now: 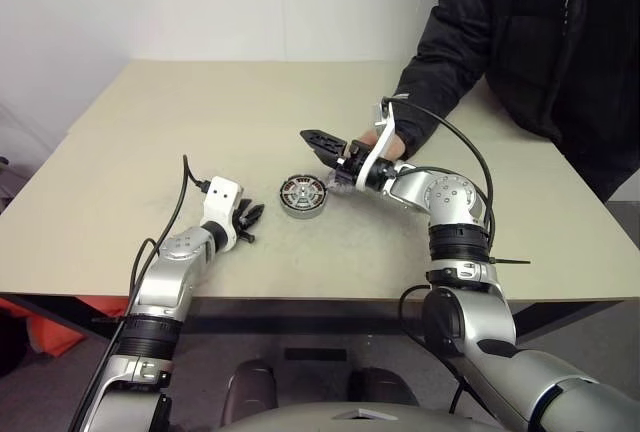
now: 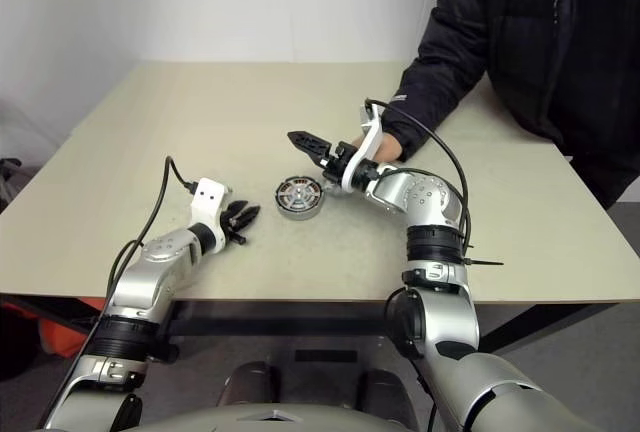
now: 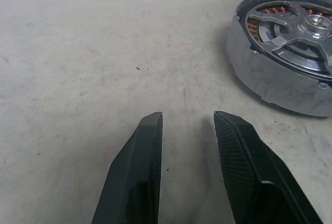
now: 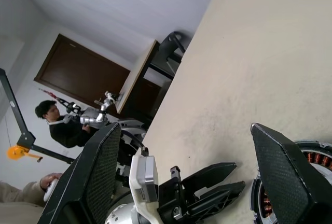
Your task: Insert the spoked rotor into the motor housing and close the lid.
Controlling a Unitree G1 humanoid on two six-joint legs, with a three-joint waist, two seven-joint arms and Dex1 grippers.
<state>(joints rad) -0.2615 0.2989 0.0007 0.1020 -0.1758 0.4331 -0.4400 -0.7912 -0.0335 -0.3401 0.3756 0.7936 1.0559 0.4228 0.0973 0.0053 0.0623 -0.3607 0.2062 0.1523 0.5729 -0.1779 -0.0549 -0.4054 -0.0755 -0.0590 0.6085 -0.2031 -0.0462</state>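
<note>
Tabletop, pale and bare at its left, carries the left gripper low over the surface, its two black fingers parted by a narrow gap with nothing between them. Just beside its tips sits the motor housing, upright on the table, copper windings showing through a spoked silver face — so the spoked rotor looks already seated inside, though how fully it sits I cannot tell. Over the housing's far side hangs the right gripper, raised well clear of the table, jaws spread wide and empty. Behind its wrist a person's hand reaches in from a dark sleeve; whether that hand carries anything I cannot tell. The lid cannot be made out on the table.

By my reading, insertion is done and closing the lid is the step in hand. That next move calls for the right gripper to get the lid — perhaps from the person — hold it flat, centre it over the housing and press it down square.
</note>
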